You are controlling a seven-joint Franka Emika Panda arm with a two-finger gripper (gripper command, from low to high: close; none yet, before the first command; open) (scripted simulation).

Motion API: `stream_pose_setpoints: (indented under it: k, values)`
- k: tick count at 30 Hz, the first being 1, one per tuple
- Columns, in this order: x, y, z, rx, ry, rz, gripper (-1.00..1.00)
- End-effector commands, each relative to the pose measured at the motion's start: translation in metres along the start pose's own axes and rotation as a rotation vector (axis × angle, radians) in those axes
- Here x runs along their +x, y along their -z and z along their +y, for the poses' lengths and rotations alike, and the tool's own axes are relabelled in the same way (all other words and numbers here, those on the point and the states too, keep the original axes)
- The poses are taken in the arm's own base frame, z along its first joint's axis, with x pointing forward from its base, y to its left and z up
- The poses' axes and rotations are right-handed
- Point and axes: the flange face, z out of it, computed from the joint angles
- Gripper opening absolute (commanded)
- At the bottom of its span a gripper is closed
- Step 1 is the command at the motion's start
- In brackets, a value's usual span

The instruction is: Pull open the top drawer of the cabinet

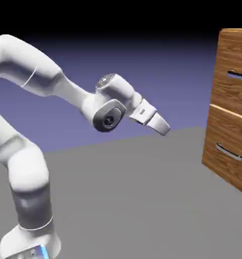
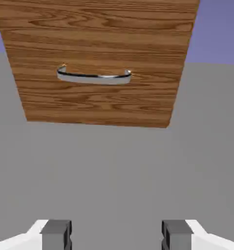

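The cabinet (image 1: 233, 109) stands at the right edge of the exterior view, brown wood grain, partly cut off by the frame. Its top drawer (image 1: 233, 55) carries a small bar handle (image 1: 239, 76). Below it is the lower drawer (image 1: 225, 132) with a curved silver handle (image 1: 229, 152). My gripper (image 1: 164, 129) hangs in the air well left of the cabinet, about level with the lower drawer, pointing down toward it. In the hand view the gripper (image 2: 117, 237) is open with nothing between its grey fingertips (image 2: 56, 234). That view shows only the lower drawer (image 2: 99, 102) and its curved handle (image 2: 94, 76), still far off.
A grey floor (image 1: 133, 202) stretches between the arm and the cabinet. The arm's white links (image 1: 67, 88) reach from the lower left toward the right. A blue-violet backdrop lies behind.
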Motion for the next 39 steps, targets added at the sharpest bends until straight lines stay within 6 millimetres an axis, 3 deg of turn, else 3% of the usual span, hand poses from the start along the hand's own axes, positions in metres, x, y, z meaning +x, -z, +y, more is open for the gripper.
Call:
stream_pose_setpoints:
  k: [1, 11, 20, 29, 39]
  values:
    - [0.006, -0.001, -0.008, 0.005, 0.065, 0.011, 0.0]
    - [0.059, -0.013, -0.081, 0.008, 0.719, 0.144, 0.0]
    - [0.095, -0.033, -0.13, -0.066, 1.312, 0.275, 0.0]
    - [0.122, -0.061, -0.164, -0.224, 1.911, 0.388, 0.0]
    - [0.144, -0.102, -0.188, -0.509, 2.576, 0.457, 0.0]
